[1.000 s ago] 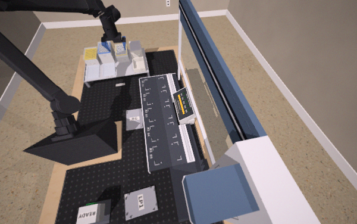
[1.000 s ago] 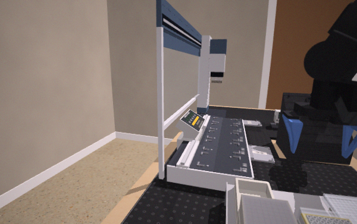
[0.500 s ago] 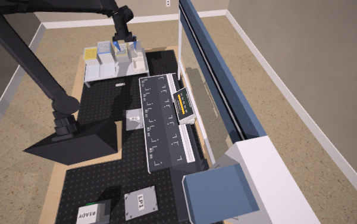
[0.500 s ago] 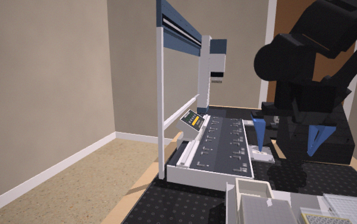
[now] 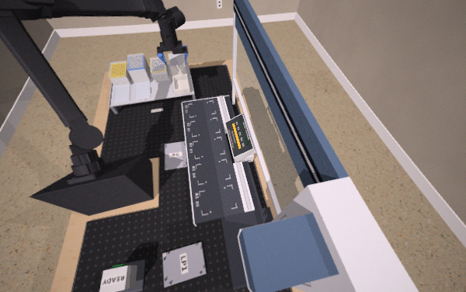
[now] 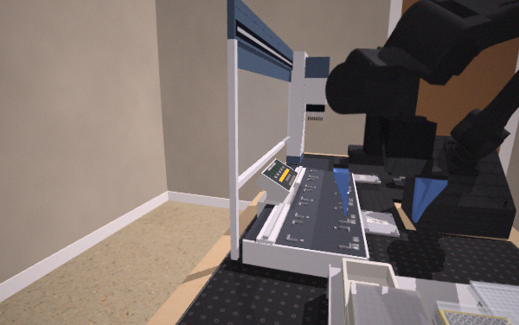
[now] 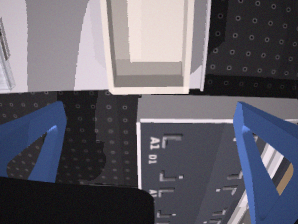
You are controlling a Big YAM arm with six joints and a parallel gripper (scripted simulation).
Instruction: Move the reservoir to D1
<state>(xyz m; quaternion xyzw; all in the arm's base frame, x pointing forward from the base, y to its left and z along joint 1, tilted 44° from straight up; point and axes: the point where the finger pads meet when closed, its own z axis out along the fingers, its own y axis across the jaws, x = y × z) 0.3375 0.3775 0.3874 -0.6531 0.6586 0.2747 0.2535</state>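
Observation:
The one-well reservoir E01 [image 5: 181, 83] is a cream open box, empty and upright, at the right end of the grey SHELF [image 5: 151, 87]. It also shows in the wrist view [image 7: 152, 32] and at the bottom of the exterior view [image 6: 368, 273]. My gripper [image 5: 172, 51] hangs above the shelf's right end, a little behind the reservoir, with its blue fingers wide open and nothing between them [image 7: 149, 110]. The liquid handler deck [image 5: 211, 155] lies beside the shelf. Its end nearest the shelf, with the engraved 'A1' corner [image 7: 154, 143], holds no labware.
Tip racks [image 5: 118, 70] [image 5: 137, 62] [image 5: 158, 64] and lidded plates [image 5: 130, 92] fill the rest of the shelf, with a tall grey block [image 5: 176, 62] behind the reservoir. The RG nest [image 5: 175, 158], LP1 pad [image 5: 183, 264], READY key [image 5: 118, 277] and gantry [image 5: 287, 109] surround the deck.

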